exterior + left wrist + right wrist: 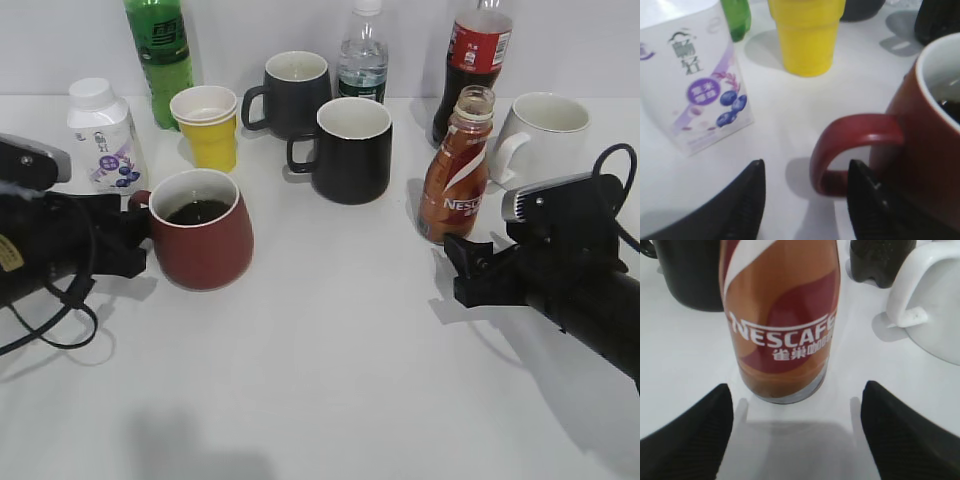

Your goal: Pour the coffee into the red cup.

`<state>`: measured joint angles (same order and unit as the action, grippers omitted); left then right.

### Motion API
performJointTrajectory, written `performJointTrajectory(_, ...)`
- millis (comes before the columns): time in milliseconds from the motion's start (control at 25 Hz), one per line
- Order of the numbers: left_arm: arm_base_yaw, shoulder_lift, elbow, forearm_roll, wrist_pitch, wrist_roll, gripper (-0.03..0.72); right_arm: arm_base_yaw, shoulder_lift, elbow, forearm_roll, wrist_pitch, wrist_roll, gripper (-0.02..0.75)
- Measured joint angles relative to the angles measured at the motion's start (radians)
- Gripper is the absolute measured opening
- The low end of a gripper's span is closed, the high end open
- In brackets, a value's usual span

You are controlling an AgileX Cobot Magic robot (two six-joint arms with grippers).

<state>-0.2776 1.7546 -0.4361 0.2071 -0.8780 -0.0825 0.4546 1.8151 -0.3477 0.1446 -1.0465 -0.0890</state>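
Near the left edge, the red cup (201,229) already has coffee (197,211) inside. The bottle (455,170) stands right. Both the left gripper (805,197) and right gripper (797,432) are wide, holding nothing.

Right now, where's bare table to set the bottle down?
Bare: the wide front of the table, and the stretch between the red cup and the Nescafe bottle. Crowded: the back row, from the yellow cup through the black mugs to the white mug.
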Motion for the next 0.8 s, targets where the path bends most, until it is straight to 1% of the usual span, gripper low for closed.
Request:
performJointTrajectory(320,0.000,-0.139,0.001,0.000,0.238,-0.011,0.407,0.000,0.000,0.000,0.000,0.000,-0.001,0.595)
performJointTrajectory(440,0.000,-0.229,0.002,-0.009,0.385,-0.022,0.407,0.000,0.000,0.000,-0.001,0.004,0.002,0.595)
performJointTrajectory(600,0.000,-0.375,0.002,-0.104,0.616,-0.024,0.407,0.000,-0.001,0.000,-0.001,0.037,0.017,0.595)
performJointTrajectory(800,0.000,-0.585,-0.001,-0.190,0.935,-0.024,0.407,0.000,-0.055,0.000,-0.004,0.162,0.038,0.594)
